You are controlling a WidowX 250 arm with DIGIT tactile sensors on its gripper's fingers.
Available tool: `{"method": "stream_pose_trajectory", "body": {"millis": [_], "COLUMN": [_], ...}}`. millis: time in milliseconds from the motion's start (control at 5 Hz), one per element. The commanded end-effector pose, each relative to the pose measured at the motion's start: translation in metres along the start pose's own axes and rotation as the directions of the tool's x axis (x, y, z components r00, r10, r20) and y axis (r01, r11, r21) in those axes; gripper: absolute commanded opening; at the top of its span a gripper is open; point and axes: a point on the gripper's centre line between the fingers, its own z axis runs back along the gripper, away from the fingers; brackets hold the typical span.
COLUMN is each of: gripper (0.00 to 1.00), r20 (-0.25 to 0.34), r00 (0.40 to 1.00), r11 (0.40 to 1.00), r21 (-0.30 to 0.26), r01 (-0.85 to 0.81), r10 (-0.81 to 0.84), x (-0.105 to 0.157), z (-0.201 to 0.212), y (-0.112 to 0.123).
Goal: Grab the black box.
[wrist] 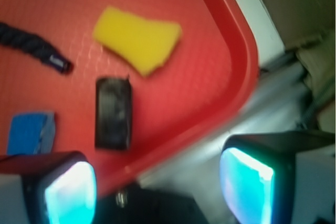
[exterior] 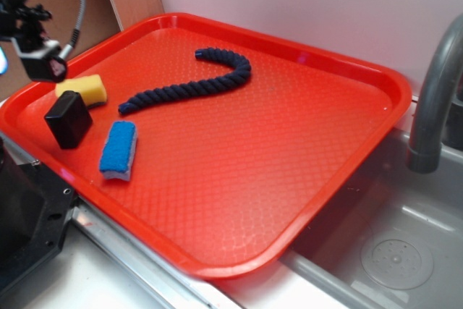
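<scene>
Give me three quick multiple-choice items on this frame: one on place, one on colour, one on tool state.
1. What lies on the red tray right beside the black box, toward the tray's far rim?
A. the blue sponge
B. the yellow sponge
C. the faucet

2. What colour is the rope?
A. dark navy
B. green
C. white

3. How does the tool stand?
A. shut on the black box
B. shut on the rope
C. open, holding nothing

Answers:
1 B, the yellow sponge sits just behind the box, while the blue sponge lies on its other side, toward the near rim.
2 A, the twisted rope is dark navy against the red.
3 C, the wrist view shows both fingers spread wide with nothing between them, and the box lying free on the tray.
</scene>
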Motion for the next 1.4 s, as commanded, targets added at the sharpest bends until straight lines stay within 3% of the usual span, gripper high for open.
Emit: {"method": "stream_pose_trajectory", "body": {"millis": [0,200,400,800,1000,1200], "gripper": [1.0,1.0,1.0,1.0,1.0,1.0], "r20": [0.039,0.019,0.009,0.089,0.17,0.161], "r00": [0.999,1.0,1.0,0.992,0.963,0.949], "r11": [0.998,0.996,0.997,0.993,0.966,0.949], "r21": [-0.05,-0.089,-0.067,-0.073,-0.117,-0.119], "r01": [0.039,-0.001,0.027,0.093,0.23,0.293], "r10": [-0.037,0.002,-0.027,-0.086,-0.208,-0.273], "x": [0.016,0.01,0.007,0.004,0.006,0.003], "z": [-0.033,-0.034,-0.033,-0.005,-0.003,-0.027], "y": [-0.006,-0.019,-0.027,-0.025,-0.025,-0.022]}}
